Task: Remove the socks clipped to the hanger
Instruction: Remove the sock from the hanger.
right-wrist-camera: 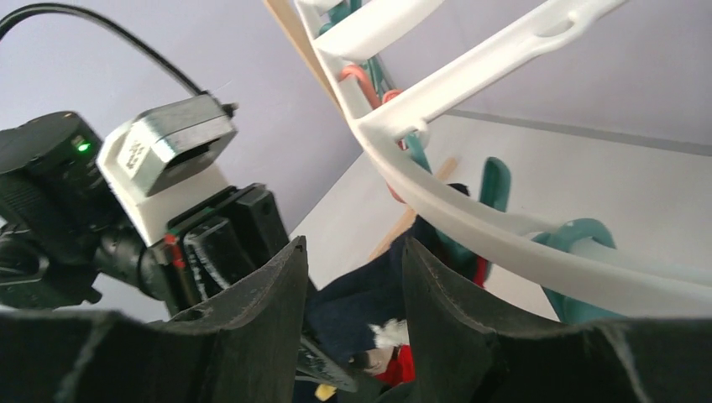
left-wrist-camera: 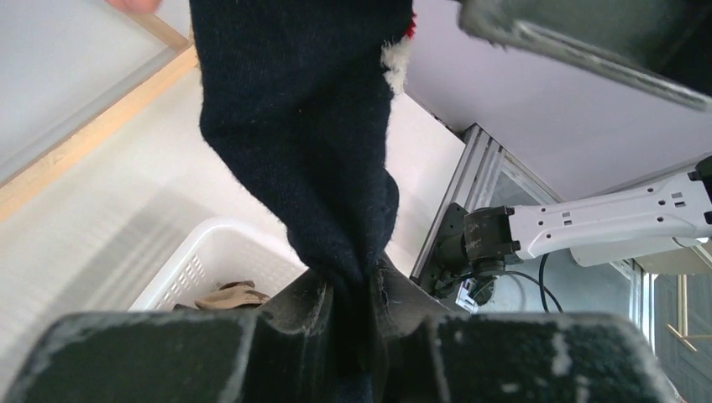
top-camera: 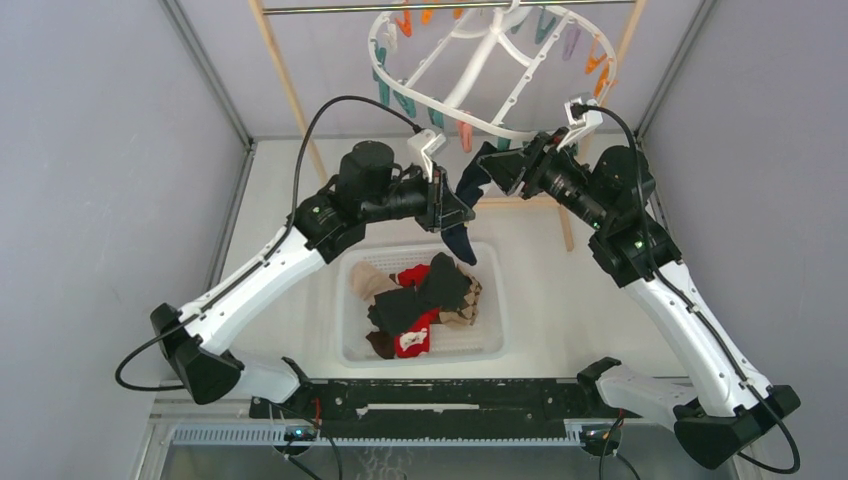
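- A navy sock (top-camera: 462, 240) hangs stretched over the far rim of the white perforated basket (top-camera: 490, 340), and both arms meet it there.
- The left end effector (top-camera: 445, 205), above the basket's far rim, is closed tight on the sock. The wrist view shows the dark fabric (left-wrist-camera: 294, 126) pinched between its fingers (left-wrist-camera: 353, 294), with a fleck of red and white at the sock's upper edge.
- The right end effector (top-camera: 500, 165), farther beyond the basket and higher, sits at the sock's upper end. Its fingers stand partly apart (right-wrist-camera: 353, 277) with bare tips, and navy cloth (right-wrist-camera: 361, 294) shows low in the gap. Whether they touch it cannot be told.
- The white oval hanger (top-camera: 480, 60) hangs tilted above and beyond the basket from a metal rod (top-camera: 330, 8) on a wooden rack (top-camera: 290, 90). Its rim (right-wrist-camera: 437, 210) passes just over the sock's top, beside a teal clip (right-wrist-camera: 495, 180). Whether any clip grips the sock is not visible.
- Inside the basket on the desk lies a heap of socks (top-camera: 420, 300) in black, red, beige and brown.
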You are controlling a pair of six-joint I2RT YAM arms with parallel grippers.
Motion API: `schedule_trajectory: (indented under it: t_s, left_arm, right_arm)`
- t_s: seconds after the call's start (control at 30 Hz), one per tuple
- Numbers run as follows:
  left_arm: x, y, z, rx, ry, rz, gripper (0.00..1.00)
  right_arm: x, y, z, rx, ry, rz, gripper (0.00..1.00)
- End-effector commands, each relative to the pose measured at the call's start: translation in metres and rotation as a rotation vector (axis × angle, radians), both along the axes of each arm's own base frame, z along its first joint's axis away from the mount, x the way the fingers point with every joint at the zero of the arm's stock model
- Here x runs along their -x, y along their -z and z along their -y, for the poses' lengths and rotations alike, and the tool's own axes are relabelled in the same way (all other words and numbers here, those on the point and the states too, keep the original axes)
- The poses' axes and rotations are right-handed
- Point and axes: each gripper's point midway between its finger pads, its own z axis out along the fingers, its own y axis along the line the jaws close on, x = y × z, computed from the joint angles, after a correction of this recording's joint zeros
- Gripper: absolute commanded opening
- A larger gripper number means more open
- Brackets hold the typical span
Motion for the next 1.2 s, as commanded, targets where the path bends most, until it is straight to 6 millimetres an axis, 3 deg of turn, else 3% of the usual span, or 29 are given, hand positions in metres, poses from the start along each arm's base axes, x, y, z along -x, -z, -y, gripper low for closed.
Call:
schedule_trajectory:
  t_s: [0.0, 0.53, 1.17]
  left_arm:
    - [0.002, -0.019, -0.014, 0.053, -0.024, 0.075, 0.18]
    - [0.000, -0.011, -0.036, 0.057, -0.056, 0.064, 0.18]
    - [0.012, -0.023, -0.038, 0.089, -0.010, 0.065, 0.18]
  right_arm:
    - [-0.009, -0.012, 0.007, 0.001, 0.067, 0.060, 0.52]
    - [-0.012, -0.012, 0.015, 0.011, 0.100, 0.065, 0.54]
    - [-0.027, 0.002, 0.024, 0.007, 0.207, 0.145, 0.60]
